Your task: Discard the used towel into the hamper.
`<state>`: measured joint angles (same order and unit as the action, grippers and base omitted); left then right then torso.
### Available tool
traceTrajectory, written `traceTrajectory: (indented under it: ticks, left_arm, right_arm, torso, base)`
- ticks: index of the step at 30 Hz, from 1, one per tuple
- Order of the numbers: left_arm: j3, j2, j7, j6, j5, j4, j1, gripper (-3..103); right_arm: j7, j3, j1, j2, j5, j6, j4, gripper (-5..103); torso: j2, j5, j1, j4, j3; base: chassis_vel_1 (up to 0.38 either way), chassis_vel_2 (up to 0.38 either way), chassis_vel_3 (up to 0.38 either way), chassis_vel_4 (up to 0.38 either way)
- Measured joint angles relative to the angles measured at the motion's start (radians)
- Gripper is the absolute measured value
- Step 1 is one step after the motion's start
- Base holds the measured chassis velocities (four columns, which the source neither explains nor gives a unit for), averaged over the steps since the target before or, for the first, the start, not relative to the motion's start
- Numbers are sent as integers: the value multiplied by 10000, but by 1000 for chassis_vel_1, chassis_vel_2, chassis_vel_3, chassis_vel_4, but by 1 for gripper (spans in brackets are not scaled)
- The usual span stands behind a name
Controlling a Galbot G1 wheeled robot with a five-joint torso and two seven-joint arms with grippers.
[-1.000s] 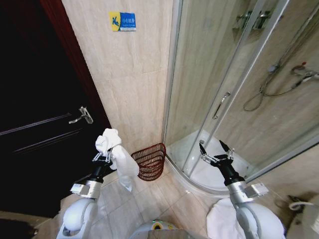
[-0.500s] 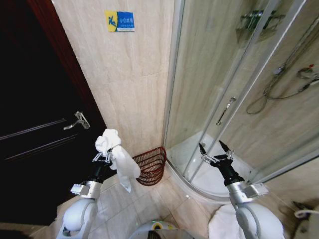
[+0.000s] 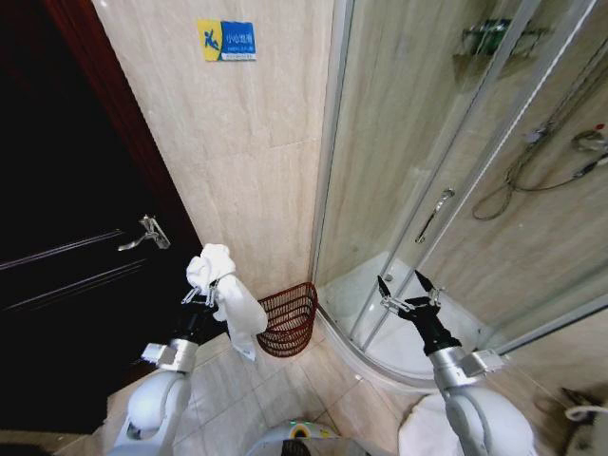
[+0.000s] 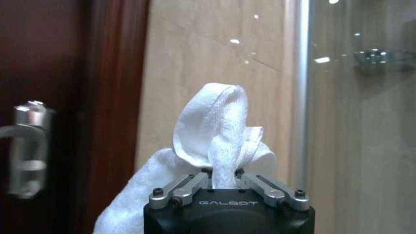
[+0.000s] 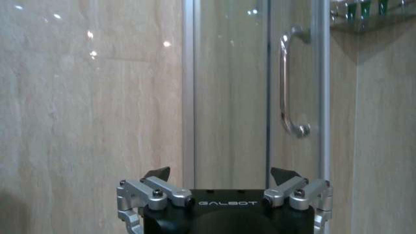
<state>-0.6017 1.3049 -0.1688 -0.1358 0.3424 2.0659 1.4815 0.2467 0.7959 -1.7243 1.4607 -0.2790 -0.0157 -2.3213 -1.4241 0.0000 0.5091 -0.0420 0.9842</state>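
A white towel (image 3: 228, 293) hangs bunched from my left gripper (image 3: 203, 294), which is shut on it and held up at the left of the head view, in front of the dark door. In the left wrist view the towel (image 4: 217, 132) rises in a folded loop out of the shut left gripper (image 4: 221, 175). The hamper (image 3: 289, 317), a dark reddish-brown wire basket, stands on the floor against the tiled wall, just right of and below the towel. My right gripper (image 3: 405, 290) is open and empty in front of the shower glass; the right wrist view shows this open gripper (image 5: 221, 174) too.
A dark wooden door (image 3: 66, 237) with a metal handle (image 3: 144, 233) fills the left. A curved glass shower enclosure (image 3: 446, 171) with a raised white base (image 3: 380, 332) stands right of the hamper. The beige tiled wall (image 3: 247, 142) carries a blue sign (image 3: 228, 40).
The whole head view has shifted, so the camera has moved; the hamper now sits a little lower and nearer centre. The left gripper still holds the towel and the right gripper stays open.
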Motion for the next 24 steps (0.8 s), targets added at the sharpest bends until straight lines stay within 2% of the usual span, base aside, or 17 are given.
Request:
traceTrajectory:
  ticks: [5, 7, 13, 24]
  left_arm:
    - [665, -116, 40, 139, -192, -224, -412, 11]
    - [1225, -191, 47, 145, -362, -587, -738, 11]
    - [2056, -145, 32, 88, -636, -1480, -1330, 11]
    - [2734, 301, 224, 41, -845, -3111, -2999, 11]
  right_arm:
    - [0, 7, -9, 154, 71, 123, 215, 100]
    - [0, -8, 2, 267, 143, 166, 295, 100]
    - [9, -47, 44, 419, 298, 181, 352, 100]
    - [44, -24, 4, 616, 458, 401, 679, 100]
  torso:
    - [0, 2, 1, 1, 0]
    - [0, 1, 1, 0, 1]
    - [0, 2, 1, 0, 1]
    - [0, 3, 2, -1, 1]
  base:
    - [0, 0, 0, 0]
    - [0, 0, 0, 0]
    - [0, 0, 0, 0]
    - [0, 0, 0, 0]
